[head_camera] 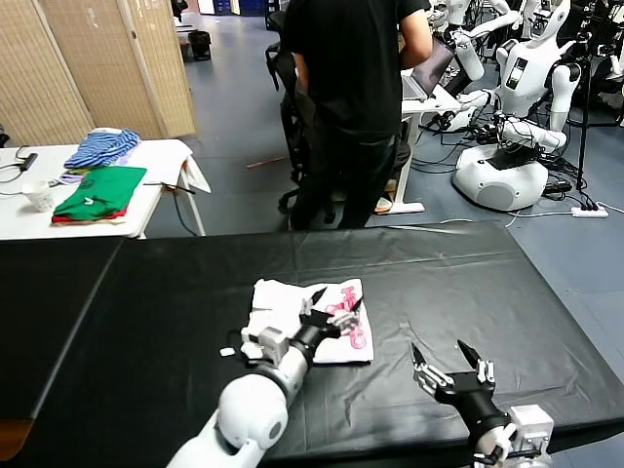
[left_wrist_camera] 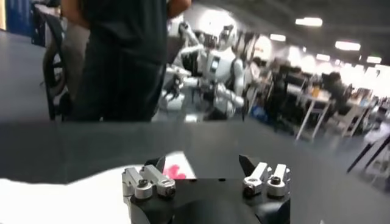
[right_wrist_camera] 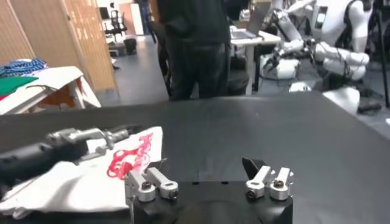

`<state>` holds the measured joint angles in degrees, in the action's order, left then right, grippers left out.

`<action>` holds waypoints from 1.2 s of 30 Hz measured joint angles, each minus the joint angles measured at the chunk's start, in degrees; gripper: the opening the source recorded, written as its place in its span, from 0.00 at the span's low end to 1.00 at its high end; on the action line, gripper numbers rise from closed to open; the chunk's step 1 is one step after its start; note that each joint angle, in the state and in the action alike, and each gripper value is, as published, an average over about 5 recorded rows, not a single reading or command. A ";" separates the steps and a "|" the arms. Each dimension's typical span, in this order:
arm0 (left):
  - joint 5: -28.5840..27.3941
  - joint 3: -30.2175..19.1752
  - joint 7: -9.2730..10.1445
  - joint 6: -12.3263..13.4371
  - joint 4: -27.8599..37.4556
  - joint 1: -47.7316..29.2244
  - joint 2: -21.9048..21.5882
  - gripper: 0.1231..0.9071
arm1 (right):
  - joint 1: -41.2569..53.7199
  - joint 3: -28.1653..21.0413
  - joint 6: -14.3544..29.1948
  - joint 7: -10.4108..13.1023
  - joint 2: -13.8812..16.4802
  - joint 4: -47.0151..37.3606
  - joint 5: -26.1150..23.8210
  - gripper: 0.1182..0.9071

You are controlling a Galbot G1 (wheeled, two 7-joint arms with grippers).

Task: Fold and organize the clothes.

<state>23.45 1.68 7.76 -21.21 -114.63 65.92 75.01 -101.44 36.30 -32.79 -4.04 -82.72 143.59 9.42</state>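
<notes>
The white T-shirt [head_camera: 292,314] lies folded into a small bundle on the black table [head_camera: 458,283], its pink logo facing up on the right side. My left gripper [head_camera: 336,312] is open and hovers just over the shirt's logo part. The left wrist view shows the shirt [left_wrist_camera: 67,195] below the open left gripper [left_wrist_camera: 204,165]. My right gripper [head_camera: 444,363] is open and empty, over bare table to the right of the shirt. The right wrist view shows the right gripper [right_wrist_camera: 204,164], the shirt [right_wrist_camera: 103,176] and the left arm above it.
A person in black [head_camera: 351,97] stands behind the table's far edge. A white side table [head_camera: 146,185] at the back left holds green and red folded garments [head_camera: 97,192] and a blue striped garment [head_camera: 102,146]. Other robots [head_camera: 507,146] stand at the back right.
</notes>
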 joint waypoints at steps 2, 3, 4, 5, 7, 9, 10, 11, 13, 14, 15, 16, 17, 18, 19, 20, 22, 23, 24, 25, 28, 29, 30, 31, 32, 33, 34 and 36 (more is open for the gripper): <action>-2.56 1.44 -0.27 -0.51 -1.42 0.73 -1.21 1.00 | 0.47 -0.68 1.67 -1.16 0.55 -0.62 -1.14 1.00; -4.03 2.23 -0.42 -0.91 -2.10 1.17 -1.92 1.00 | 0.74 -1.10 2.41 -1.67 0.83 -0.97 -1.65 1.00; -5.49 3.01 -0.58 -1.37 -2.75 1.66 -2.63 1.00 | 1.01 -1.55 3.14 -2.20 1.12 -1.35 -2.21 1.00; -6.99 3.82 -0.70 -1.92 -3.46 2.24 -3.38 1.00 | 1.29 -2.02 3.80 -2.71 1.42 -1.74 -2.83 1.00; -9.80 5.45 -0.87 -3.04 -4.98 3.65 -4.91 1.00 | 1.91 -3.02 5.36 -3.93 2.10 -2.69 -4.42 1.00; -13.04 7.15 -1.29 -4.26 -6.66 5.47 -6.47 1.00 | 2.61 -4.09 7.06 -5.04 2.90 -3.80 -6.21 1.00; -14.81 8.01 -1.59 -4.88 -7.48 6.51 -7.21 1.00 | 2.98 -4.64 7.76 -5.45 3.33 -4.43 -6.98 1.00; -16.56 8.88 -1.95 -5.50 -8.26 7.60 -7.89 1.00 | 3.36 -5.17 8.25 -5.66 3.73 -5.08 -7.56 1.00; -19.06 10.50 -2.64 -6.67 -9.65 9.83 -8.97 1.00 | 4.01 -6.10 8.58 -5.68 4.31 -6.28 -8.10 1.00; -19.65 11.21 -2.88 -7.28 -10.27 10.90 -9.32 1.00 | 4.30 -6.51 8.62 -5.64 4.48 -6.82 -8.20 1.00; -19.71 11.82 -3.05 -7.86 -10.88 11.96 -9.57 1.00 | 4.55 -6.87 8.65 -5.58 4.59 -7.30 -8.27 1.00; -19.48 12.28 -3.14 -8.38 -11.43 12.95 -9.73 1.00 | 4.75 -7.18 8.67 -5.53 4.65 -7.72 -8.31 1.00; -19.20 12.60 -3.20 -8.75 -11.90 13.87 -9.80 1.00 | 4.94 -7.45 8.70 -5.50 4.70 -8.10 -8.35 1.00; -18.93 12.81 -3.28 -8.94 -12.28 14.81 -9.80 1.00 | 5.10 -7.68 8.72 -5.47 4.76 -8.44 -8.37 1.00; -18.73 12.93 -3.39 -8.96 -12.54 15.71 -9.78 1.00 | 5.25 -7.85 8.74 -5.45 4.82 -8.77 -8.38 1.00; -18.70 12.98 -3.49 -8.79 -12.67 16.54 -9.71 1.00 | 5.40 -7.97 8.75 -5.44 4.90 -9.08 -8.39 1.00; -18.57 13.02 -3.66 -8.19 -12.60 18.14 -9.42 1.00 | 5.62 -8.09 8.77 -5.42 5.11 -9.54 -8.40 1.00; -18.29 13.03 -3.68 -7.88 -12.48 18.82 -9.26 1.00 | 5.68 -8.10 8.77 -5.41 5.25 -9.71 -8.40 1.00; -17.88 13.03 -3.68 -7.51 -12.34 19.44 -9.08 1.00 | 5.70 -8.09 8.77 -5.40 5.38 -9.81 -8.40 1.00; -17.37 13.03 -3.68 -7.14 -12.17 19.98 -8.93 1.00 | 5.68 -8.07 8.77 -5.39 5.50 -9.88 -8.39 1.00; -15.30 12.80 -3.66 -5.88 -11.61 20.88 -8.50 1.00 | 5.63 -7.98 8.76 -5.35 5.72 -9.97 -8.39 1.00; -14.67 12.67 -3.65 -5.44 -11.39 20.96 -8.34 1.00 | 5.60 -7.98 8.76 -5.34 5.74 -9.97 -8.39 1.00; -14.09 12.51 -3.63 -5.02 -11.13 20.95 -8.16 1.00 | 5.55 -8.00 8.75 -5.32 5.74 -9.96 -8.39 1.00; -13.66 12.33 -3.61 -4.61 -10.85 20.89 -7.97 1.00 | 5.49 -8.02 8.75 -5.31 5.72 -9.94 -8.38 1.00; -13.38 12.16 -3.57 -4.21 -10.57 20.79 -7.79 1.00 | 5.40 -8.05 8.74 -5.30 5.70 -9.90 -8.38 1.00; -13.15 12.01 -3.55 -3.82 -10.30 20.68 -7.61 1.00 | 5.30 -8.07 8.73 -5.30 5.67 -9.84 -8.38 1.00; -12.90 11.87 -3.53 -3.49 -10.02 20.57 -7.45 1.00 | 5.19 -8.08 8.72 -5.28 5.65 -9.78 -8.39 1.00; -12.15 11.61 -3.52 -2.93 -9.50 20.35 -7.23 1.00 | 4.99 -8.08 8.65 -5.24 5.60 -9.70 -8.39 1.00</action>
<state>11.31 13.29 4.23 -24.14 -124.13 86.26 67.78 -96.45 28.22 -24.14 -9.29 -77.12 133.89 1.03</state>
